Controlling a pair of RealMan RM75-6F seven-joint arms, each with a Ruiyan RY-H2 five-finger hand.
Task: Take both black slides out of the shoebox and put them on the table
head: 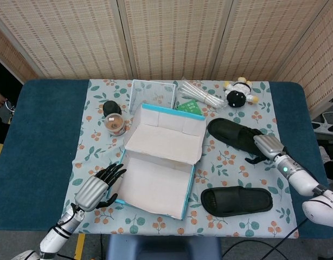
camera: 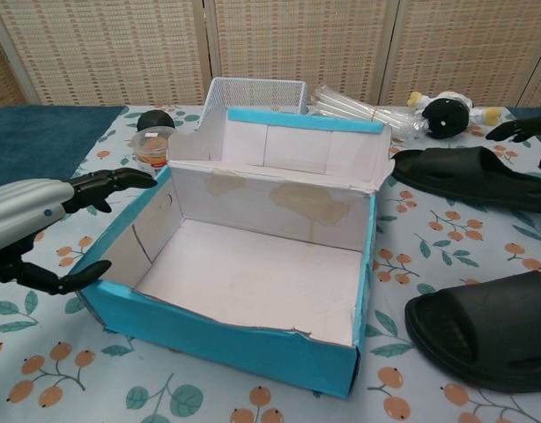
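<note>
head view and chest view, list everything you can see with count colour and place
shoebox: 1, blue outside, white inside, empty, lid open, centre of table
black slides: 2, both on the cloth right of the shoebox, one near, one farther back
wire basket: 1, white, behind the shoebox
snack cup: 1, orange, left of the box lid
black lid: 1, behind the cup
clear tubes: bundle, back centre
plush toy: 1, black and white, back right
tablecloth: 1, floral, over blue table
left robot hand: at the box's left wall
right robot hand: at the far slide
</note>
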